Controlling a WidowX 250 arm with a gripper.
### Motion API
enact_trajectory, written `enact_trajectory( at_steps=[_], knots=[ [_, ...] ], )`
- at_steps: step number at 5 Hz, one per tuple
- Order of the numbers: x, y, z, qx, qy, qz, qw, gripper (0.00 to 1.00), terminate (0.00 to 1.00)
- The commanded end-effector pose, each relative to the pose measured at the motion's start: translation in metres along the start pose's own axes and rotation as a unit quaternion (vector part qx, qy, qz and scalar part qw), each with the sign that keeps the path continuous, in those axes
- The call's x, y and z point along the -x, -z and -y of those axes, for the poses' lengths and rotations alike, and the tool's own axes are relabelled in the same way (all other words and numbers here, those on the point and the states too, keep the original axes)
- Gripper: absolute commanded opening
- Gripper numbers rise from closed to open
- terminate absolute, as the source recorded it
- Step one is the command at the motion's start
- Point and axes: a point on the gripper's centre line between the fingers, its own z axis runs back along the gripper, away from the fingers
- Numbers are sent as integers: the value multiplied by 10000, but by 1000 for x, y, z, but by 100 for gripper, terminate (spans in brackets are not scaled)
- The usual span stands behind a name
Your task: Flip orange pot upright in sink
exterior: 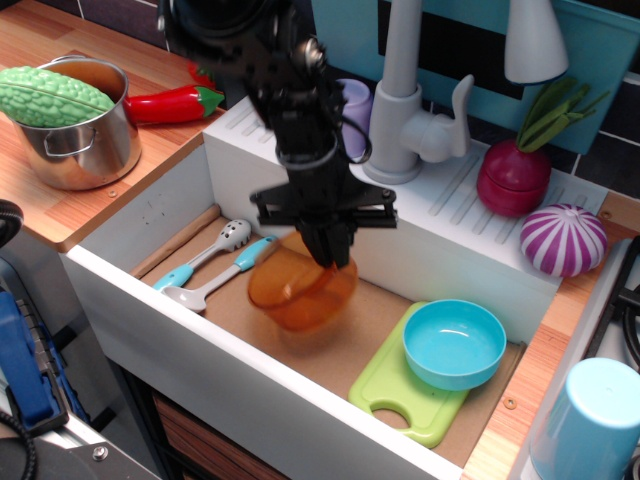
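Orange pot (300,290): inside the sink (150,290), mouth facing up and toward the camera (slightly blurred), left of the blue bowl (454,343) | gripper (330,252): fingers pinched together on the pot's far rim | spoons (215,262): flat on sink floor, left.

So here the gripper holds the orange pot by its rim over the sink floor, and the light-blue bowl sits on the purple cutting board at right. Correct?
Not quite: the cutting board is lime green, not purple, as the observation.image view shows. The rest stands: the gripper holds the orange pot by its rim over the sink floor, and the light-blue bowl sits on that board at right.
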Motion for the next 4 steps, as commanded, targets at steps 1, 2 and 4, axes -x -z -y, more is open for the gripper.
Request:
enact_trajectory(
  at_steps=[1, 2, 4],
  knots=[
    [-7, -14, -1, 1, 71, 238, 9997, 100, 0],
    [-7, -14, -1, 1, 71, 238, 9997, 100, 0],
    [-7, -14, -1, 1, 71, 238, 9997, 100, 100]
  ],
)
